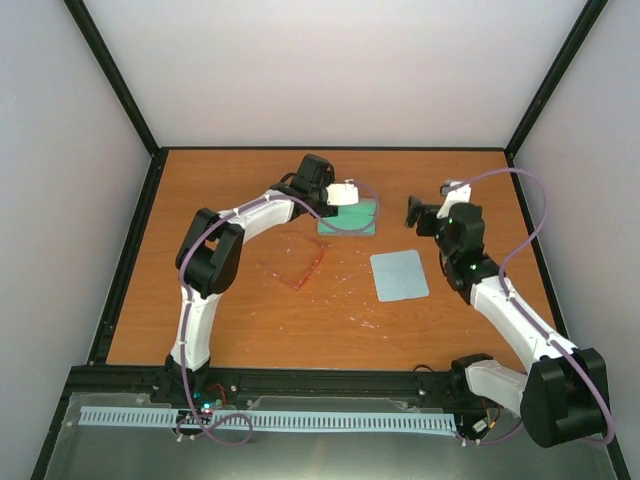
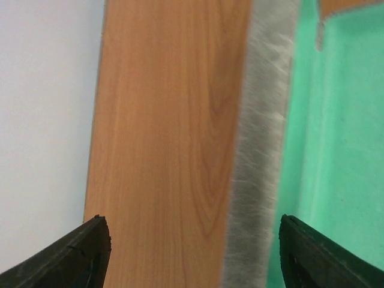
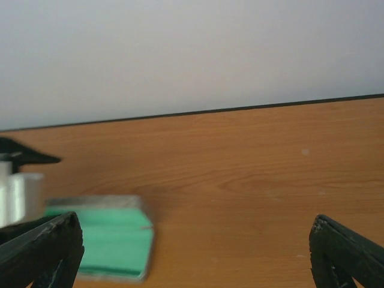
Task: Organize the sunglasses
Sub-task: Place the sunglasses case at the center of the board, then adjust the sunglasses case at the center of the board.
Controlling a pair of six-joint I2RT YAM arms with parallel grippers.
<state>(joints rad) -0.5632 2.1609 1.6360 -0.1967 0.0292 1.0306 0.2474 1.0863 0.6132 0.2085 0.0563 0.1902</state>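
The sunglasses, a thin red-pink frame, lie open on the table left of centre, apart from both grippers. The grey case lies open with its green lining up, behind the sunglasses. My left gripper is open and empty, low over the case's far left corner. In the left wrist view its fingers straddle the case's grey edge and bare wood. My right gripper is open and empty, held right of the case and facing the back wall. The case shows at the lower left of the right wrist view.
A light blue square cloth lies flat right of centre, in front of my right gripper. The wooden table has a black raised rim and white walls on three sides. The left arm's white end shows at the right wrist view's left edge.
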